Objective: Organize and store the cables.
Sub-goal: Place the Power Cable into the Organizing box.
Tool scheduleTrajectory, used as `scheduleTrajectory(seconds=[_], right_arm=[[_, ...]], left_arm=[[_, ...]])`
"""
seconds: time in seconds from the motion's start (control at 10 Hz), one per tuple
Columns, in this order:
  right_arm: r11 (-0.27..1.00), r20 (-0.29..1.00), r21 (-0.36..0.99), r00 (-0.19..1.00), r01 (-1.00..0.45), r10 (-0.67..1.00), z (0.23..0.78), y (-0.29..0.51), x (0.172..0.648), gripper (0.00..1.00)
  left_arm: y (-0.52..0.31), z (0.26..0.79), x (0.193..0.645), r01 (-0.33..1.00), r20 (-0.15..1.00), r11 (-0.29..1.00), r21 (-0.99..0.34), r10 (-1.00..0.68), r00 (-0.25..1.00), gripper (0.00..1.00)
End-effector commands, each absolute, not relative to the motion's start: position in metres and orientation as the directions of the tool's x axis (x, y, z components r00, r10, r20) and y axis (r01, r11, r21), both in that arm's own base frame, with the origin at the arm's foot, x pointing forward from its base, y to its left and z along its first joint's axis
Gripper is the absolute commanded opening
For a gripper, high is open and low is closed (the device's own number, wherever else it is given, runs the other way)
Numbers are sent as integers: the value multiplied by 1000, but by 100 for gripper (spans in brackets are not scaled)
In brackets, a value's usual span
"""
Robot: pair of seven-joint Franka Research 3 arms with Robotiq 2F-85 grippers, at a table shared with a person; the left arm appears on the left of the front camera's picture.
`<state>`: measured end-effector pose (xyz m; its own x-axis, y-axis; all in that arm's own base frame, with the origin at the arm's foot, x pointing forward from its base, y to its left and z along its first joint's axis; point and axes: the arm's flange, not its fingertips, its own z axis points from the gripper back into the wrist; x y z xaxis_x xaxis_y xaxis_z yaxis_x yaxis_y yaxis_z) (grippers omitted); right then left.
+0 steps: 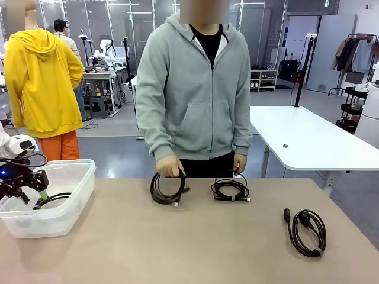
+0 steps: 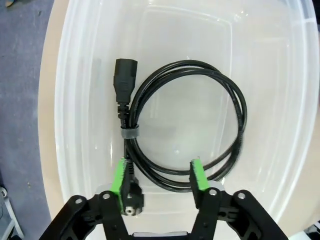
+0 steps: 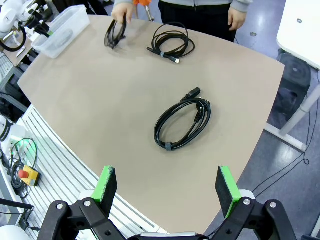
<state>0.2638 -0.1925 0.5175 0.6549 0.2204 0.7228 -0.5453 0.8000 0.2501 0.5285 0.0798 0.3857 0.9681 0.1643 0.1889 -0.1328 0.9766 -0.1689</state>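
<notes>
A coiled black cable (image 2: 185,125) lies on the floor of the clear plastic bin (image 2: 75,100), one plug near my left fingertip. My left gripper (image 2: 159,176) hangs open just above it, touching nothing; it hovers over the bin (image 1: 77,177) at the table's left (image 1: 32,192). The person's hand holds a second cable (image 1: 167,188) upright on the table. A third cable (image 1: 231,189) lies flat beside it, and another (image 1: 307,232) lies at the right. My right gripper (image 3: 166,182) is open, high above the table's near edge, well short of that cable (image 3: 182,122).
The person in a grey hoodie (image 1: 195,89) stands at the far edge, both hands near the two middle cables. The brown table (image 1: 195,248) is bare between the bin and the cables. A white table (image 1: 308,136) stands beyond on the right.
</notes>
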Motion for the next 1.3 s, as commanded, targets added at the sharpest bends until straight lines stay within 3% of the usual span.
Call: scheduleTrajectory(seconds=[0.0, 0.3, 0.4, 0.5, 1.2], right_arm=[[792, 731, 243, 642, -560, 230, 518, -193, 263, 100], [792, 731, 243, 642, -560, 230, 518, -193, 263, 100], [792, 731, 243, 642, -560, 230, 518, -193, 263, 100], [792, 731, 243, 642, -560, 230, 518, -193, 263, 100], [792, 731, 243, 642, -560, 230, 518, -193, 263, 100]], left_arm=[[87, 388, 526, -109, 218, 981, -158, 142, 965, 98], [86, 399, 516, -88, 252, 981, -170, 129, 959, 100], [85, 398, 513, -31, 217, 982, -184, 71, 974, 92], [83, 399, 525, -122, 219, 978, -167, 157, 963, 92], [83, 399, 525, -122, 219, 978, -167, 157, 963, 92]])
